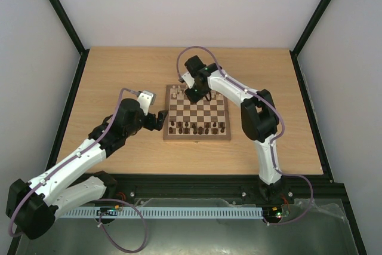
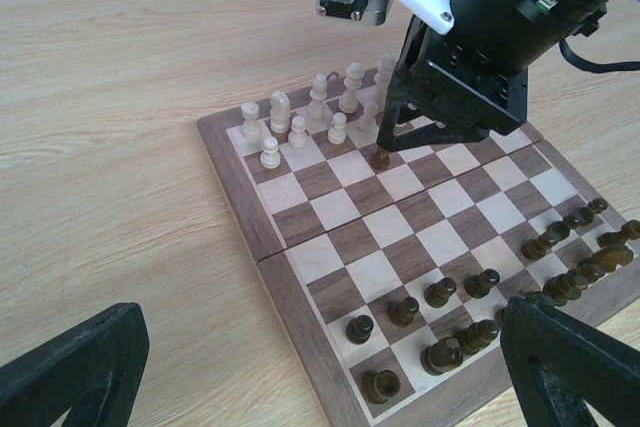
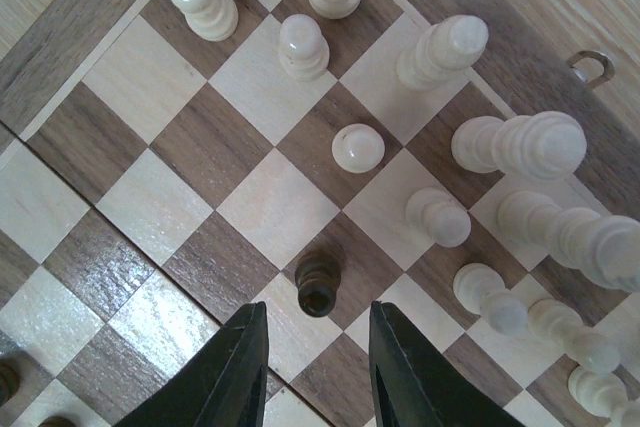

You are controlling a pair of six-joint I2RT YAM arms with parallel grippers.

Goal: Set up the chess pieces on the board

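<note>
The board (image 2: 372, 275) lies on the table (image 2: 120, 97), with cream pieces (image 2: 298, 130) in rows along its far side and dark pieces (image 2: 440, 292) in two rows along its near right side. The right gripper (image 2: 384, 145) hangs over the far squares, its tips just above a lone dark pawn (image 2: 381, 158) that stands near the cream group. The left gripper (image 2: 320, 322) has its fingers (image 2: 75, 367) spread wide, one in each bottom corner.

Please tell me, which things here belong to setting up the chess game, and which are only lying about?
For the job:
board
cream pieces
dark pieces
one dark pawn standing alone on the cream side, at the right claw

Only lying about:
table
purple cable
</note>
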